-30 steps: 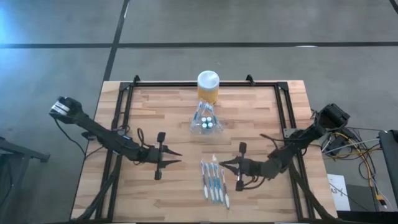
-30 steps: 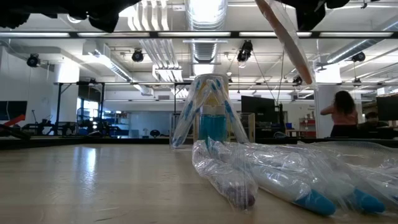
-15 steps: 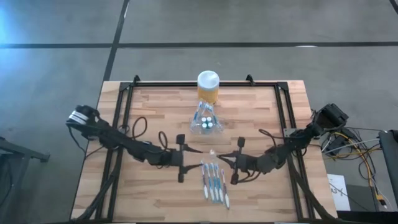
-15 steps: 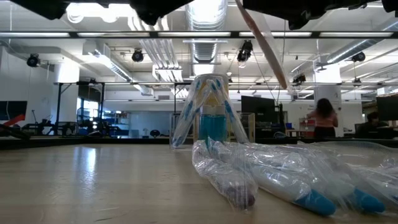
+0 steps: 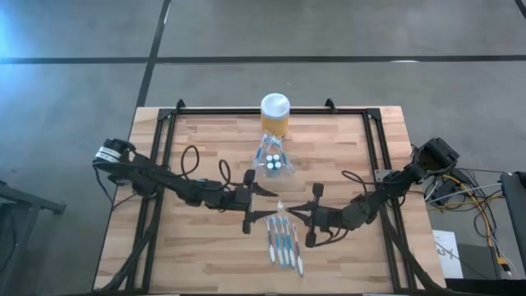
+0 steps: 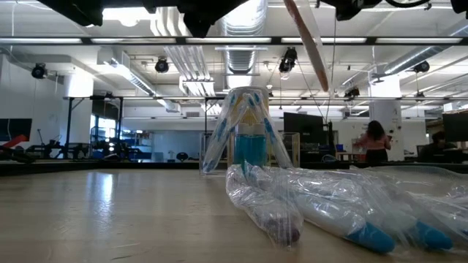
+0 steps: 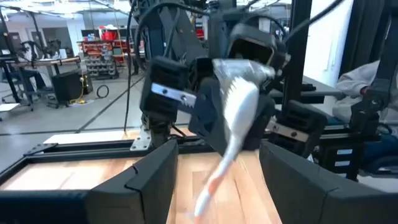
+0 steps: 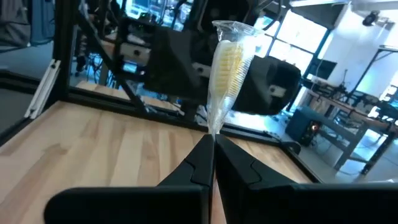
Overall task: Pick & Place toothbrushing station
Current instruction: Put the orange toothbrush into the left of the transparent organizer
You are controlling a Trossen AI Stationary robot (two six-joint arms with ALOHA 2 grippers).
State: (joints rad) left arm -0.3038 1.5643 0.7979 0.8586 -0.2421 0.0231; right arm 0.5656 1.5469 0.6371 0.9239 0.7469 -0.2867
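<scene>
The toothbrushing station (image 5: 271, 162), a small clear holder with toothbrushes leaning in it, stands on the table's far middle, just in front of a yellow jar (image 5: 275, 115) with a white lid; the low view shows the station (image 6: 245, 131) too. Mid-table, my right gripper (image 5: 289, 210) is shut on a wrapped toothbrush (image 8: 227, 62) with yellow bristles. My left gripper (image 5: 267, 204) faces it from the left, open. In the left wrist view the toothbrush (image 7: 233, 118) shows between the left gripper's fingers (image 7: 217, 149); no touch shows. My right gripper pinches the wrapped toothbrush just below its head (image 8: 213, 132) between its two shut fingers. The fingers come level from the table's right and lie across the brush. It is lifted clear, head up, and its handle (image 6: 311, 51) slants down below the fingers.
A pile of several wrapped toothbrushes (image 5: 283, 242) lies near the front edge below the grippers, close in the low view (image 6: 344, 208). A black frame (image 5: 164, 123) runs round the table's sides and back. People show far off in the room behind.
My left gripper has gone toward the table's right, up to the held toothbrush, and has opened wider. My right gripper has rolled in place; the toothbrush in it has tipped from a flatter slant to a steeper one.
</scene>
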